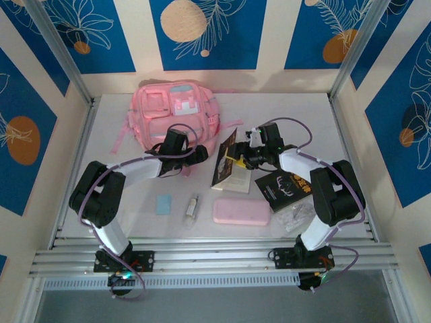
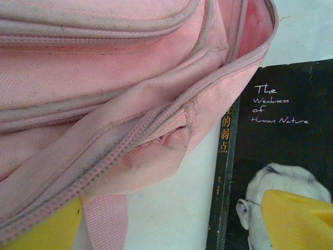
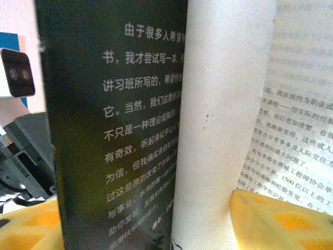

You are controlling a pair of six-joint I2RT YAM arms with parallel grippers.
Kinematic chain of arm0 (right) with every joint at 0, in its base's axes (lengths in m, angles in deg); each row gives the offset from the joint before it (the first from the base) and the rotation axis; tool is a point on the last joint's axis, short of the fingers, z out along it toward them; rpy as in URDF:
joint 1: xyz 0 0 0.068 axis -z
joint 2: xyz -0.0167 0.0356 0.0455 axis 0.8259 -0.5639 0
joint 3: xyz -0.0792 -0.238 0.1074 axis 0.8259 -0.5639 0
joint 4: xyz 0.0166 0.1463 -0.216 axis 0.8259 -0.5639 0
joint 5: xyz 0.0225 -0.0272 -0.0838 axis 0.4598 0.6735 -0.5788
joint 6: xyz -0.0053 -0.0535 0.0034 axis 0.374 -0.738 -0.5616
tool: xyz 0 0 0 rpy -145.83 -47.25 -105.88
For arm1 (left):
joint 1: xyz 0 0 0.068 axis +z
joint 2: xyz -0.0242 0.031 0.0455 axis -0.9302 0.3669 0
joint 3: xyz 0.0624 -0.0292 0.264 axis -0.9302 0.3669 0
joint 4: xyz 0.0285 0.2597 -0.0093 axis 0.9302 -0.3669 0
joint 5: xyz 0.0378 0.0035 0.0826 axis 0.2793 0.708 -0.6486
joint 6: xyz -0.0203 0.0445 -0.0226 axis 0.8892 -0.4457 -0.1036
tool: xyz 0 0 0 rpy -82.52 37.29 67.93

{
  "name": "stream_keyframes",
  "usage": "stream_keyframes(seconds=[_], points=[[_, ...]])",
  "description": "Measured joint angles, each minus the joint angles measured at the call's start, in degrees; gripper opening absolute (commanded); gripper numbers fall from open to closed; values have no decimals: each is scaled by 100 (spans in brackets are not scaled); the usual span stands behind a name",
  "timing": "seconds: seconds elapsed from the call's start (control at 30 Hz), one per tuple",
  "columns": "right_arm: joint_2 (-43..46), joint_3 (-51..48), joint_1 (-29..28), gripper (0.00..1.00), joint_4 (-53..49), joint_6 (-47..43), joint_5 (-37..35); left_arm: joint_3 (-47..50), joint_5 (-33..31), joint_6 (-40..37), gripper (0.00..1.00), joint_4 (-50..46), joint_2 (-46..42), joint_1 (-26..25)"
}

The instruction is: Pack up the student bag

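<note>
Student bag (image 1: 176, 114) lies flat at the far left-centre of the table (image 1: 303, 121), pockets up. Judged soft, light and floppy; the stiffer zip edge is the best hold, since loose cloth would sag. Left gripper (image 1: 193, 156) sits at its near right corner, fingers spread (nothing pinched). Right gripper (image 1: 248, 158) spreads its fingers around the raised cover of an open book (image 1: 225, 161) just beside. The left wrist view alone reveals the gaping zip mouth (image 2: 255, 26); the right wrist view shows Chinese cover text.

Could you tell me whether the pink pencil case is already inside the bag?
No, the pencil case lies flat on the table, well apart from the bag.
</note>
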Motion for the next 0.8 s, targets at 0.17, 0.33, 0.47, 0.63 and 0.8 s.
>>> stream_keyframes(seconds=[0.17, 0.33, 0.47, 0.63, 0.8], points=[[-223, -4, -103, 70, 321, -280, -153, 44, 22, 42, 89, 35, -46, 0], [-282, 2, -186, 78, 470, -708, -474, 101, 46, 72, 89, 50, -129, 4], [-286, 33, -236, 81, 503, -1043, -697, 116, 48, 151, 89, 50, -184, 20], [-289, 55, -199, 77, 516, -1161, -743, 125, 63, 170, 89, 46, -214, 28], [-286, 55, -131, 42, 487, -1043, -533, 125, 63, 168, 89, 17, -238, 28]])
